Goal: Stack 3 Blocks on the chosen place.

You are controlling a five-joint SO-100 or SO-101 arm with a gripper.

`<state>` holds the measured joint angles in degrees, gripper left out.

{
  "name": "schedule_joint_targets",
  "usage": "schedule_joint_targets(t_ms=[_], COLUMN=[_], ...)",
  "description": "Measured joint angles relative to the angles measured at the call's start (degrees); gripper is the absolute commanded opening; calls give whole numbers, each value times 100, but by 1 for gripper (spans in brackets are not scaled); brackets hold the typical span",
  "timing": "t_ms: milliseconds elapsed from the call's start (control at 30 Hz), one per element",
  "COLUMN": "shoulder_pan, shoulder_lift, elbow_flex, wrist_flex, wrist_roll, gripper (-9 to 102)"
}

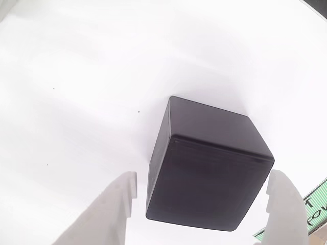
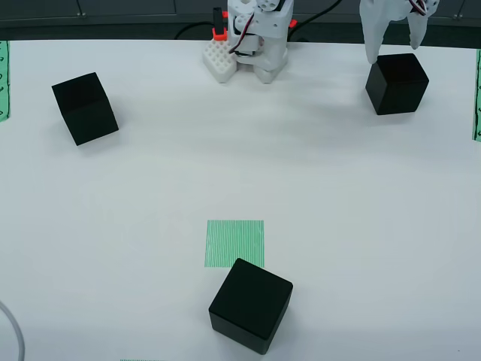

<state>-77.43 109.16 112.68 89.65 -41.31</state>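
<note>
**Hand closing in on the far-right block**

The hand (image 1: 202, 191) is spread, its white fingers (image 1: 110, 209) straddling a black block (image 2: 397, 83) at the surface's (image 2: 338, 188) far right in the overhead view, not visibly gripping. Two more blocks wait: one at the left (image 2: 85, 107), one (image 2: 251, 304) just below the green striped patch (image 2: 235, 243). The block sits skewed between the fingers, so I reckon a closing pinch could twist it or push it away.
</note>
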Motion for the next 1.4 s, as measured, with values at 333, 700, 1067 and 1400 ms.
schedule_joint_targets(t_ms=[333,700,1067,1400], shoulder_pan=[211,299,334,325], shoulder_lift=[-229,-589,-791,-703], elbow_flex=[0,-9,246,343], wrist_flex=[-237,-729,-1230,-1318], wrist_roll=[264,510,659,721], gripper=[33,33,22,11])
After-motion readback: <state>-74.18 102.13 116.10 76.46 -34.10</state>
